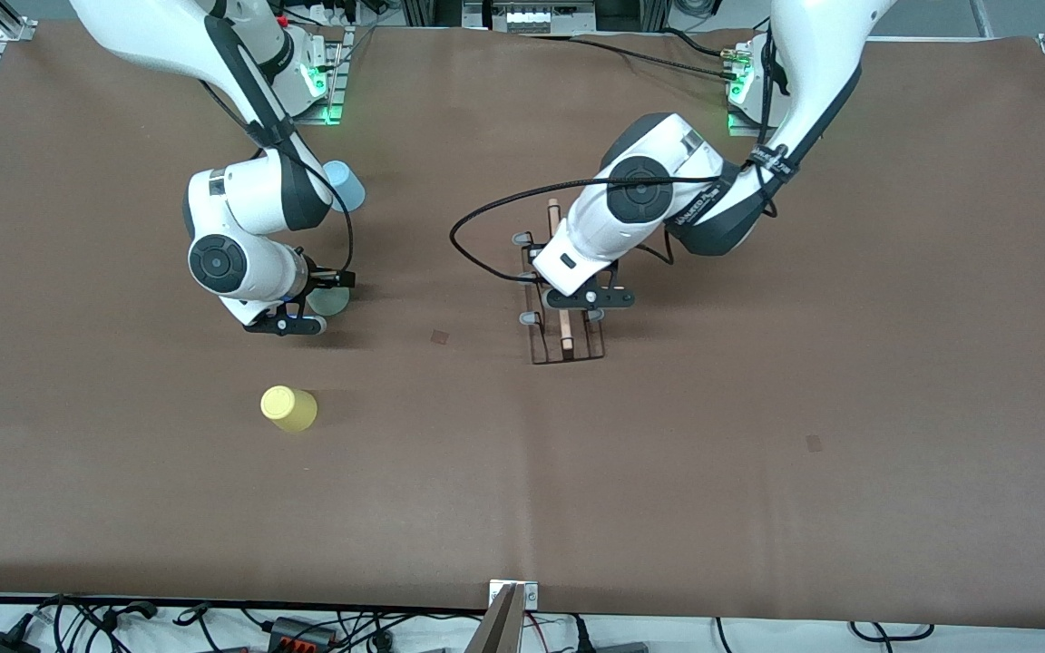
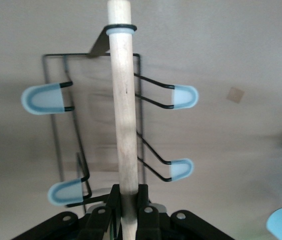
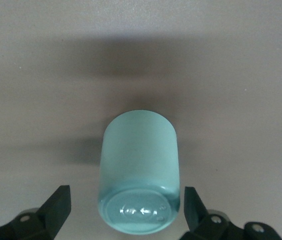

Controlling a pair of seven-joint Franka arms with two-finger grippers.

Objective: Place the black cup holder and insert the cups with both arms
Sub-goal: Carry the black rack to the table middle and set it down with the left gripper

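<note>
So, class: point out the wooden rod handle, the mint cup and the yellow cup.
wooden rod handle [image 2: 125, 125], left wrist view, mid-shaft.
mint cup [image 3: 140, 160], right wrist view, side wall.
yellow cup [image 1: 288, 408], front view, upturned base.

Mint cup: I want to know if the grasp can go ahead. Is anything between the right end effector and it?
Nothing visible. The right end effector is open, one finger on each side of the upside-down mint cup, with only bare table around.

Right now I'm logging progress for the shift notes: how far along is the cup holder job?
Early. No cup is on a peg yet. In hand: the left gripper is shut on the black cup holder by its wooden rod, and the right gripper is open around the mint cup, upside down on the table. Left: seating all three, including the yellow cup and blue cup.
</note>
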